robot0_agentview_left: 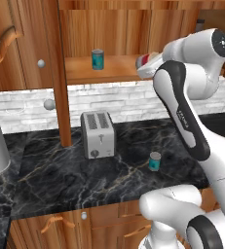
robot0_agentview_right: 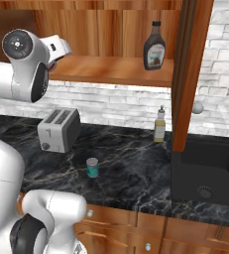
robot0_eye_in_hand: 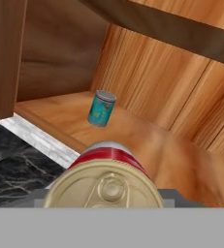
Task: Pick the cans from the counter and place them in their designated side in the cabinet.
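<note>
Black marble table (robot0_agentview_left: 60, 175) runs under the brown cabinet (robot0_agentview_left: 109, 29) in the left base view. One teal can (robot0_agentview_left: 98, 59) stands on the cabinet shelf (robot0_agentview_left: 109, 73). Another teal can (robot0_agentview_left: 155, 161) stands on the table, right of the toaster (robot0_agentview_left: 98, 134). The claw (robot0_agentview_left: 144, 62) holds a red can (robot0_agentview_left: 140, 61) by the shelf.

From the right base view, a dark bottle (robot0_agentview_right: 154, 52) stands on the shelf.

Up close in the hand view, the red can (robot0_eye_in_hand: 106, 181) is in the claw, over the shelf.

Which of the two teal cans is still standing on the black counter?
The teal can in front of the toaster, on the counter. The other teal can stands on the cabinet shelf.
</note>
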